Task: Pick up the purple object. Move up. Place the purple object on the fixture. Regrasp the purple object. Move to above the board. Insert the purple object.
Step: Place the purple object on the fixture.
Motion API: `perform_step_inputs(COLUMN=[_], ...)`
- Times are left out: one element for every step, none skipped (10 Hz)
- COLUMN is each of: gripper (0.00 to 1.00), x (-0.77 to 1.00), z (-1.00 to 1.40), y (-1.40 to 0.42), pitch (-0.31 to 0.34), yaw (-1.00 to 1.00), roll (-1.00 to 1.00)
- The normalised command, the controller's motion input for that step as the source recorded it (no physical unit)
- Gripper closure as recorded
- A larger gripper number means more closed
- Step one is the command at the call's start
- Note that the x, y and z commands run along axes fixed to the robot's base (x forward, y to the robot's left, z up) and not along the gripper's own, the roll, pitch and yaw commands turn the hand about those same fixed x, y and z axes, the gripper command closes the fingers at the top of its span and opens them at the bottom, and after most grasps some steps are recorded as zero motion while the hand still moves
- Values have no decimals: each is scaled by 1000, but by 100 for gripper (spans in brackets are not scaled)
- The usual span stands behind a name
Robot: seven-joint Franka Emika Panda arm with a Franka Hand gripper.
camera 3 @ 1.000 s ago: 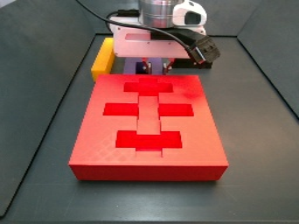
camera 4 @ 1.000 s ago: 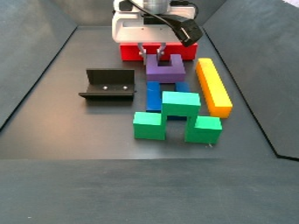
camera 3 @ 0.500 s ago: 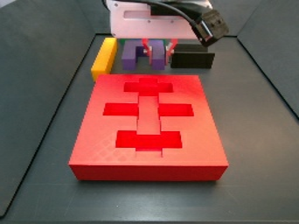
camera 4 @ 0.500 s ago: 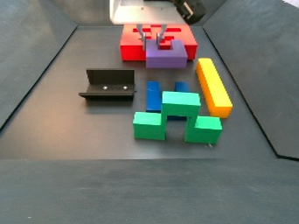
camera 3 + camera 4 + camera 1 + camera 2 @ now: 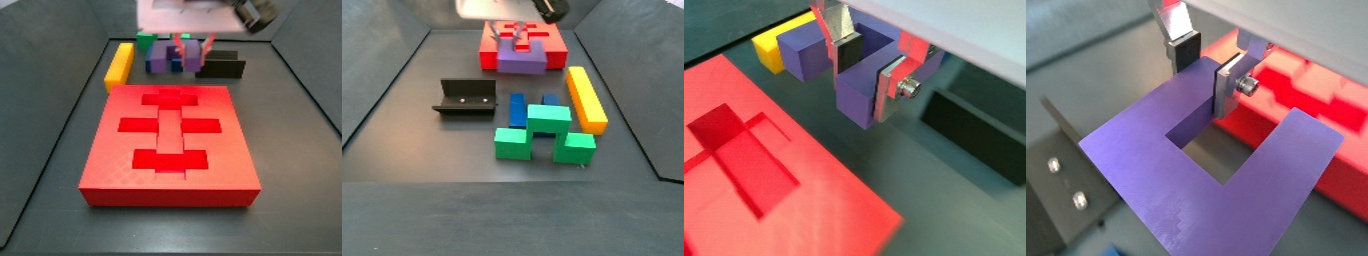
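The purple object (image 5: 520,62) is a U-shaped block hanging in the air, in front of the red board (image 5: 553,42) in this side view. My gripper (image 5: 516,34) is shut on one of its prongs from above. In both wrist views the silver fingers (image 5: 891,86) clamp the purple prong (image 5: 855,88), with the U opening showing below (image 5: 1213,170). In a side view the block (image 5: 163,58) hangs beyond the far edge of the board (image 5: 170,130). The black fixture (image 5: 469,97) stands on the floor, apart from the block; it also shows in a side view (image 5: 223,66).
A yellow bar (image 5: 585,97), a blue block (image 5: 517,108) and a green block (image 5: 543,128) lie together on the dark floor beside the fixture. The yellow bar also shows by the board's far corner (image 5: 120,62). Dark walls enclose the floor.
My gripper has risen with the purple object in it, lifting it off the floor from beside the blue block. The other pieces, the fixture and the board have not moved.
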Motion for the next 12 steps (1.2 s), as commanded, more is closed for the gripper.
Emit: perform_step_inputs(gripper=[100, 100, 100, 100, 100, 100, 100, 100, 100, 100, 100, 100], x=[791, 797, 829, 831, 900, 766, 846, 749, 683, 646, 580, 489], z=[711, 640, 614, 563, 514, 357, 440, 394, 331, 280, 154, 289], y=[34, 20, 9, 74, 120, 137, 186, 180, 143, 154, 286, 303], pitch=[0, 31, 37, 20, 260, 180, 220, 254, 209, 146, 11, 0], yaw=[-129, -106, -109, -129, -103, -140, -151, -163, -174, -189, -149, -140], roll=[-669, -709, -683, -700, -397, -300, -426, -620, -794, -866, -880, -974])
